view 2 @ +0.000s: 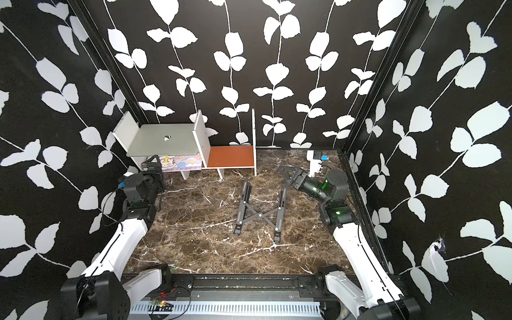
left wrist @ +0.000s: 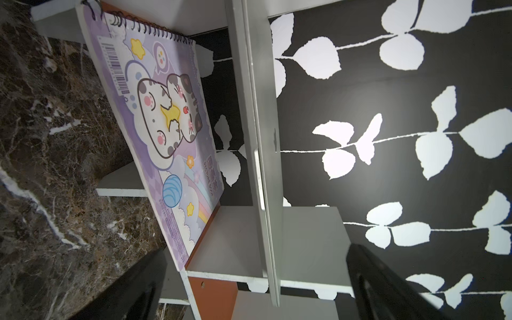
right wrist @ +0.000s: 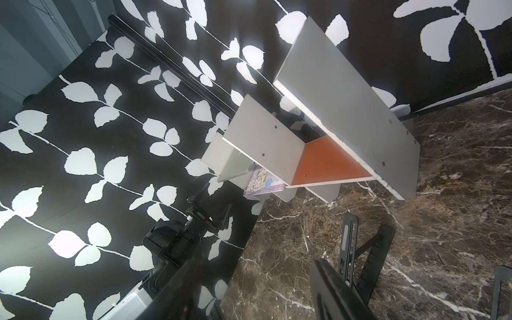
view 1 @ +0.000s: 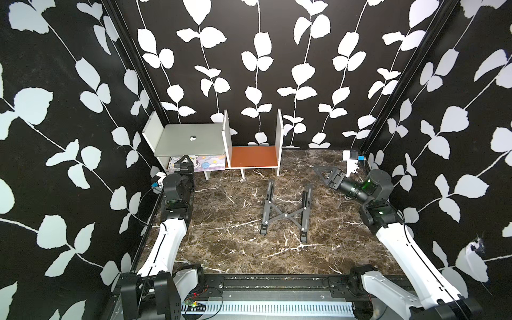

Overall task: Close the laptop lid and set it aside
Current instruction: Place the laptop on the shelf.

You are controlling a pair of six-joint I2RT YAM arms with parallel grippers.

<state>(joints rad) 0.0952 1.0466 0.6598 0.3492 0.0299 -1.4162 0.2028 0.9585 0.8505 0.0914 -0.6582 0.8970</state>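
The silver laptop (view 1: pixel 191 141) (view 2: pixel 166 140) lies flat and closed in the left bay of a white shelf at the back left. Its lid (view 1: pixel 177 138) faces up, with the apple logo in the middle. My left gripper (view 1: pixel 185 162) (view 2: pixel 152 162) sits at the laptop's front edge. In the left wrist view the gripper (left wrist: pixel 255 252) is open, its fingers wide on either side of the thin laptop (left wrist: pixel 263 166) and clear of it. My right gripper (view 1: pixel 322 173) (right wrist: pixel 255 277) hangs open over the table at the right, with nothing between its fingers.
A cartoon-cat spiral notebook (view 1: pixel 205 164) (left wrist: pixel 166 116) lies under the laptop. The white shelf (view 1: pixel 279 138) has an orange-brown panel (view 1: pixel 253 156) in its right bay. A black folding X-shaped stand (view 1: pixel 285 210) lies on the marble table's middle. Patterned walls close in three sides.
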